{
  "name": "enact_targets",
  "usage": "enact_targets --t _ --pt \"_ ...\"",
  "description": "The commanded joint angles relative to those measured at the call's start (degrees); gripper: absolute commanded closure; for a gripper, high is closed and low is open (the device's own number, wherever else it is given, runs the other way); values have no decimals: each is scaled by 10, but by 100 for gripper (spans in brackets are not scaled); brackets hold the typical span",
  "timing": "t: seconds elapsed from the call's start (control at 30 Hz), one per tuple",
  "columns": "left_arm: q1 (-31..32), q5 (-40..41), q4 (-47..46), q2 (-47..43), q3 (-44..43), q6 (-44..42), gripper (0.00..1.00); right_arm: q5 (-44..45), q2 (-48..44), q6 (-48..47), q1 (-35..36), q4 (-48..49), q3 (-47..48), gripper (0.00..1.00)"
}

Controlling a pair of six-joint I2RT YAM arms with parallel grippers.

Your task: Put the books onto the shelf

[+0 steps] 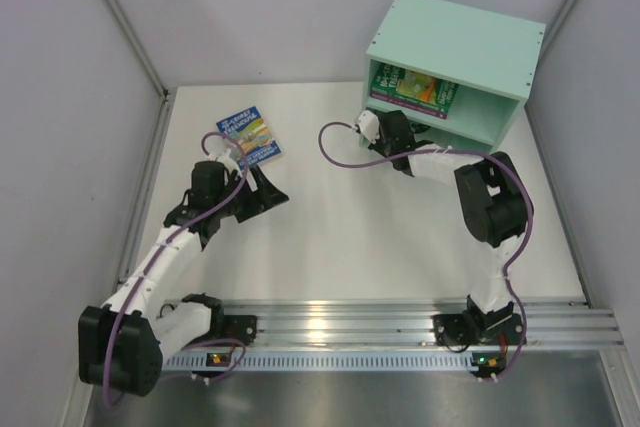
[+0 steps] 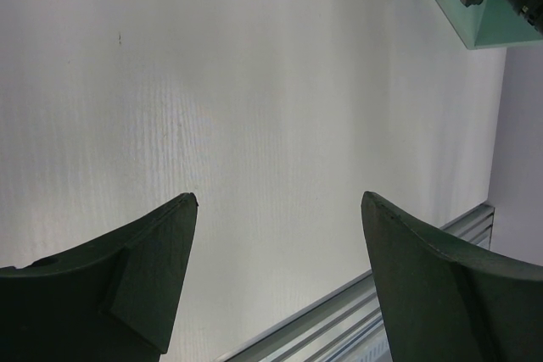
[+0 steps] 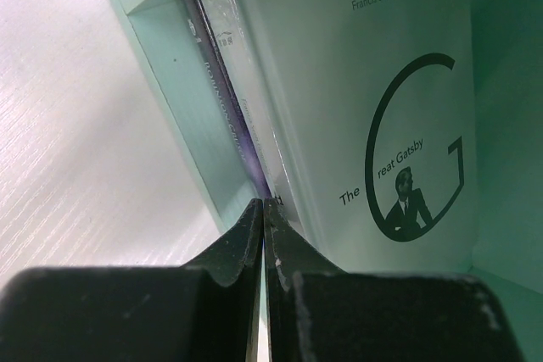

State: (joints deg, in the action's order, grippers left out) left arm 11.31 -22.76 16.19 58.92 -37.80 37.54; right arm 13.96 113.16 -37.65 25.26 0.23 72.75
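The mint-green shelf (image 1: pixel 455 47) stands at the back right with a green book (image 1: pixel 422 93) in it. A blue book with a yellow picture (image 1: pixel 250 135) lies flat on the table at the back left. My left gripper (image 1: pixel 272 193) hovers just in front of that book, open, with only bare table between its fingers (image 2: pixel 153 269). My right gripper (image 1: pixel 372 127) is shut at the shelf's left end. In the right wrist view its tips (image 3: pixel 265 203) touch the lower edge of a purple book (image 3: pixel 222 99) lying flat under a pale "The Great Gatsby" book (image 3: pixel 373 108).
An aluminium rail (image 1: pixel 400 322) runs along the near edge, also seen in the left wrist view (image 2: pixel 407 294). Grey enclosure walls close in the table on three sides. A purple cable (image 1: pixel 335 152) loops over the table beside the right arm.
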Motion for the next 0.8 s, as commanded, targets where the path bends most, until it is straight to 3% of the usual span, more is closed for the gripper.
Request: enact_targets --t 0.0,0.27,0.43,0.63,0.77 --pt "6 10 -37 3 -12 1 17 19 0 -14 -13 43 6 100" --pt "9 24 -33 15 -29 4 17 -5 -17 -1 -12 34 -5 100" --pt "4 96 -16 73 -74 33 16 -32 -80 41 21 9 -39 100" --pt "-51 170 12 228 -219 -1 14 -25 -134 91 100 -18 -75 96" --pt "-102 222 39 374 -415 -52 15 -53 -188 165 132 -21 -89 92"
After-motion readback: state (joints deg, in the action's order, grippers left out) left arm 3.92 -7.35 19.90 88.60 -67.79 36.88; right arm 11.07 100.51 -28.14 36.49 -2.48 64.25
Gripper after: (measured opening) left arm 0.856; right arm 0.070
